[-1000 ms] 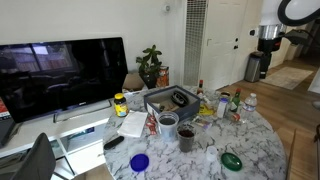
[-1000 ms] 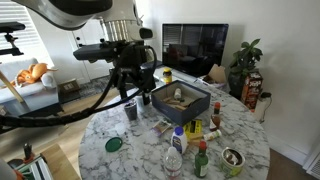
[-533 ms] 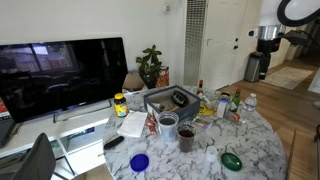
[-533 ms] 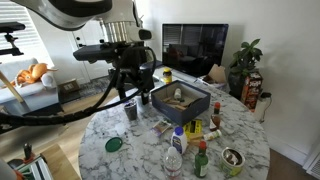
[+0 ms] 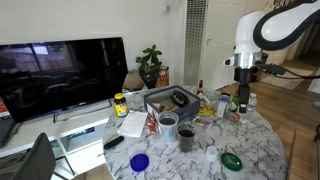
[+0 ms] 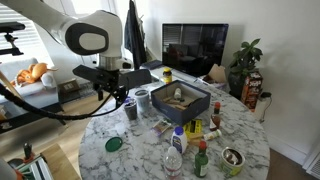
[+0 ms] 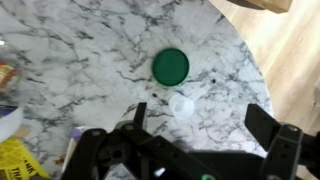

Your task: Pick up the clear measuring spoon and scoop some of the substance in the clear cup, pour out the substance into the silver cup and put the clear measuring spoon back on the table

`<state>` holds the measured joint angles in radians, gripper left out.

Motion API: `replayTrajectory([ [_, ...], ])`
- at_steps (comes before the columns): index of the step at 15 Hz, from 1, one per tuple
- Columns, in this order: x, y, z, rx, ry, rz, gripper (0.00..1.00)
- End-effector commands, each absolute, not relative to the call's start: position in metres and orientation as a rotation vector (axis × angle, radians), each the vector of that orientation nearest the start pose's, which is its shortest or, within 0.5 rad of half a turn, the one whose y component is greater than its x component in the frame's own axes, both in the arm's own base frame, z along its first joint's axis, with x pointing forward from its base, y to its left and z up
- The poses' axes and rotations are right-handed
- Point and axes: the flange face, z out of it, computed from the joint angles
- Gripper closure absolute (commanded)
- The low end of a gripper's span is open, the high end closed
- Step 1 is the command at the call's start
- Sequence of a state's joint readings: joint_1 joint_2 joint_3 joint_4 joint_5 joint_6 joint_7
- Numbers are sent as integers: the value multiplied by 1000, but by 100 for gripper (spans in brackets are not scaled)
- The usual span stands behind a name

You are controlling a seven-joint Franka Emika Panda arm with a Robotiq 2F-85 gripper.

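Gripper (image 7: 196,116) hangs above the table (image 7: 80,60) w/ fingers (image 7: 262,122) spread wide and nothing btwn them; in both exterior views (image 5: 243,98) (image 6: 113,97) it sits well clear of the marble top, over the rim area by the green lid (image 7: 171,66). In the wrist view the clear measuring spoon (image 7: 182,104) shows only as a small pale round piece lying flat on the marble, just beside the green lid and on the side away from the table's edge; its handle can't be made out. That lid sits close to the table's curved edge, also seen in the exterior views (image 5: 232,160) (image 6: 114,144). The silver cup (image 5: 168,122) and the clear cup (image 5: 187,137) stand upright near each other, just beside the black tray (image 5: 172,100) and well apart from the gripper; in an exterior view they appear again, silver cup (image 6: 142,98) and clear cup (image 6: 131,111), nearer the table's edge than the tray. The substance (image 5: 187,141) shows as dark matter through the clear cup's wall. A blue lid (image 5: 139,162) lies near the edge; bottles (image 6: 175,160) stand by another edge.
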<state>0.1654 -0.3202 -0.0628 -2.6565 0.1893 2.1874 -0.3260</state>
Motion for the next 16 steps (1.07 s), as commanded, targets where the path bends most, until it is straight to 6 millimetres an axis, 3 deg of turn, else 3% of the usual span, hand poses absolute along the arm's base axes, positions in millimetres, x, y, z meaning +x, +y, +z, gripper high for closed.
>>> replayTrajectory([
  [1,392,82,294,-2845,-433,177,0],
  [2,394,87,287,-2844,-438,167,0],
  [3,389,79,303,-2869,-436,178,0],
  [5,392,86,290,-2863,-436,182,0],
  [9,394,89,283,-2838,-428,199,0],
  [16,375,108,205,-2648,-235,309,0],
])
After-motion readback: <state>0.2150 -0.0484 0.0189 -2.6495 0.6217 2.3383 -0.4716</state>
